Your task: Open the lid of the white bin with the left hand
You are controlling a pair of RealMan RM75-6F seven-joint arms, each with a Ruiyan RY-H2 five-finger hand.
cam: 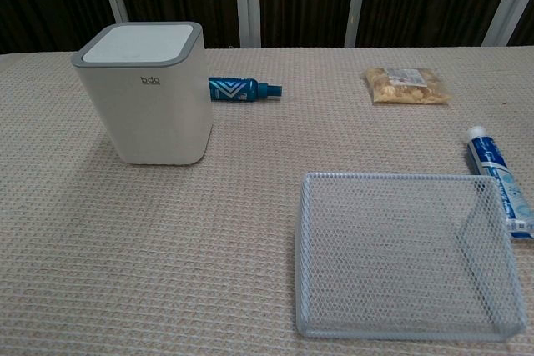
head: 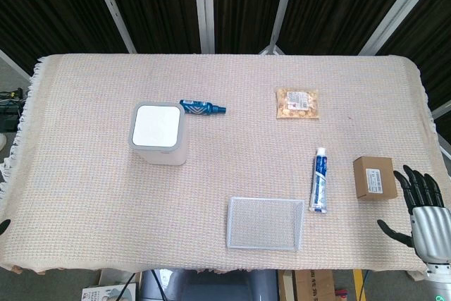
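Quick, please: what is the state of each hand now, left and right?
Left hand: only a dark tip shows at the table's left edge; state cannot be told.
Right hand: open, fingers spread, holding nothing.

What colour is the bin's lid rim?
Grey rim around the white lid; the chest view shows it best.

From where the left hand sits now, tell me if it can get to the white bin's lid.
Probably yes. Only a dark tip of the left hand shows at the table's left edge, and bare cloth lies between it and the white bin, its lid closed and uncovered.
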